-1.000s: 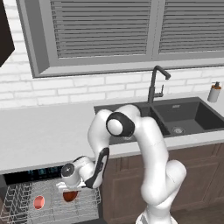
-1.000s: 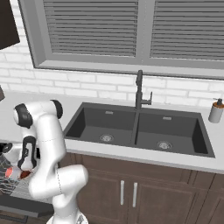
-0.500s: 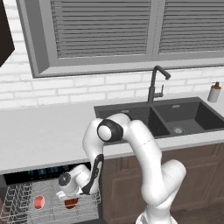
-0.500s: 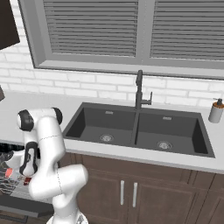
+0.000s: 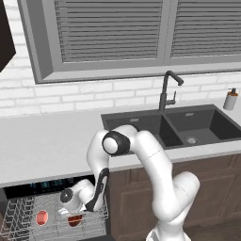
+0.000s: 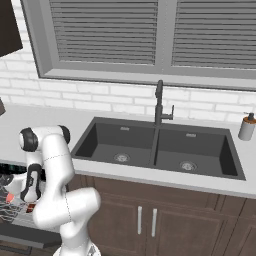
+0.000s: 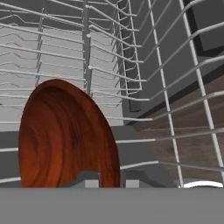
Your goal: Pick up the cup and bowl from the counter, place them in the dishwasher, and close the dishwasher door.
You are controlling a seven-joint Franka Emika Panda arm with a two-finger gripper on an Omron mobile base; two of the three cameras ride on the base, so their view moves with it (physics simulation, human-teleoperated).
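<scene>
Gripper [image 5: 73,217] sits low inside the open dishwasher [image 5: 28,188], down among the grey wires of the rack [image 7: 144,65]. From my hand camera the bowl [image 7: 65,135] stands on edge right in front of the fingertips [image 7: 91,183], its rim running down between them, tilted so I look into its hollow. It is a deep red-brown dish with a wood-like swirl. The tips stand close together on either side of that rim, but I cannot tell whether they pinch it or have just let go. In the left base view I see the bowl [image 5: 74,220] directly under the hand, and the cup [image 5: 42,217] just beside it in the same rack, red inside facing up.
</scene>
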